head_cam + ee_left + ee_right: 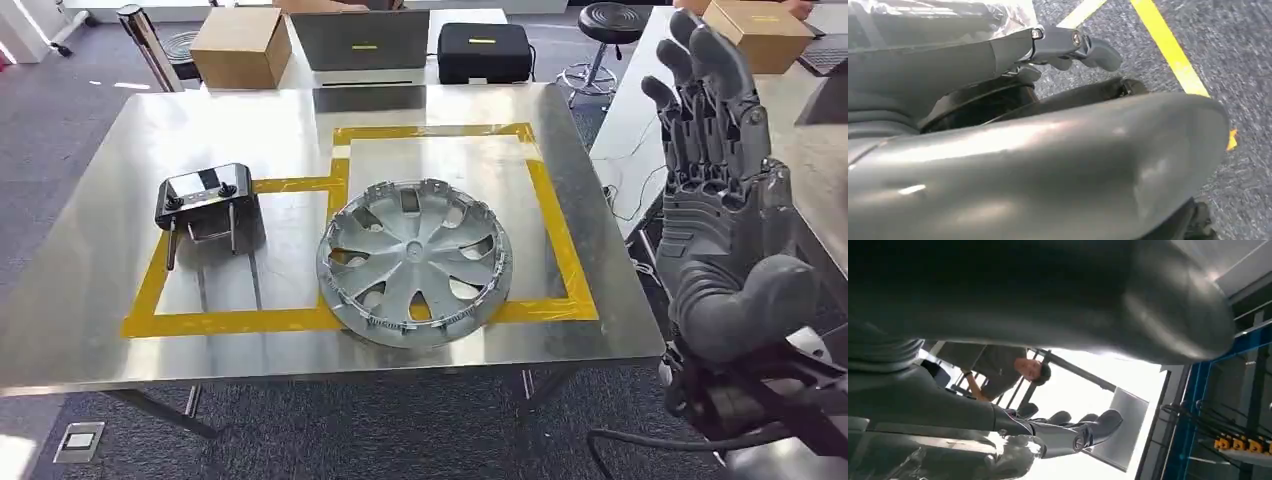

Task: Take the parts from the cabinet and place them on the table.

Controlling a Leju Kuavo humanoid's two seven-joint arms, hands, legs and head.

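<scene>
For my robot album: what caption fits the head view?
Raised right hand open beside a table holding a hubcap.

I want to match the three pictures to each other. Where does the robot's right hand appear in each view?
Head view: the right hand raised at the right edge, beside the table, fingers spread, holding nothing.
Right wrist view: it comes in from the left edge, fingers stretched out.
Left wrist view: this is the left hand instead, above grey carpet.
Shared landmark: the right hand's thick grey thumb.
</scene>
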